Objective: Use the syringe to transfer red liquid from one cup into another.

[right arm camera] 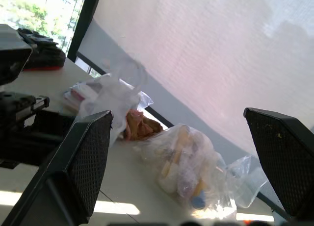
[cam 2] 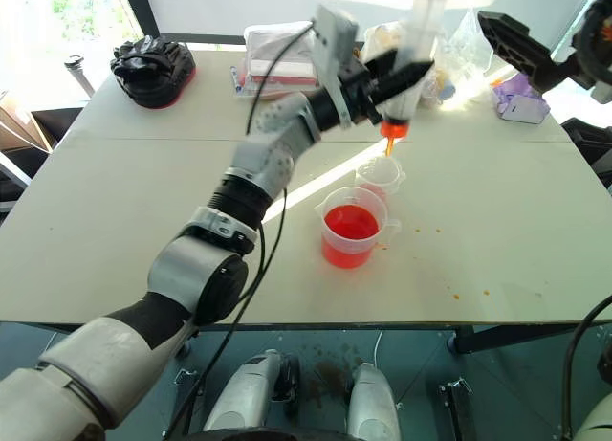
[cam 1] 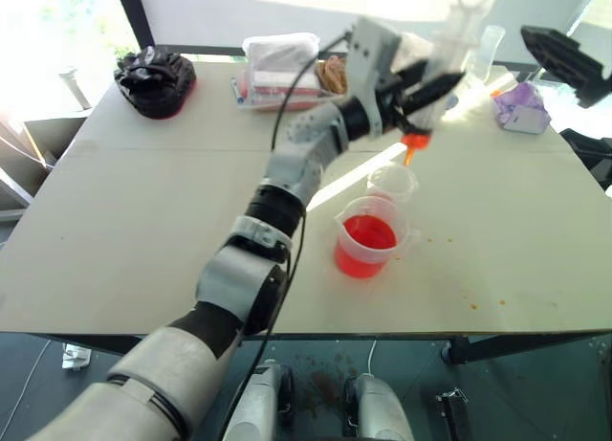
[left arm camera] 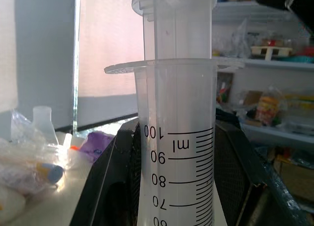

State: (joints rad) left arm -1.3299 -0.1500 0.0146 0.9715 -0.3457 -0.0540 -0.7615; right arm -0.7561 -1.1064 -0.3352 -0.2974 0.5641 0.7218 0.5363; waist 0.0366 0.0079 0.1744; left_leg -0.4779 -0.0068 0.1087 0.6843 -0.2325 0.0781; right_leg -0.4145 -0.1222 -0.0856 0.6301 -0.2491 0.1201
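Left eye view: left gripper [cam 1: 421, 89] clamps the syringe [cam 1: 442, 63] mid-barrel, upright, orange tip above the smaller beaker [cam 1: 391, 184]; stiff, light, slick plastic, so barrel is the right hold (plunger free); larger beaker [cam 1: 368, 236] holds red liquid [cam 1: 368, 232]; right gripper [right arm camera: 186, 162] spread wide, empty.

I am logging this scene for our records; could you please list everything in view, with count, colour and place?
syringe: one, clear with orange tip, upright above the smaller beaker.
larger beaker: one, clear, holding red liquid, near table edge.
smaller beaker: one, clear, just behind the larger.
table: one, off-white.
black bundle: one, far left corner.
clear box: one, far middle.
plastic bags: several, clear, far edge.
purple object: one, far right.
left pincer: shut on the syringe.
right pincer: open, raised at right.
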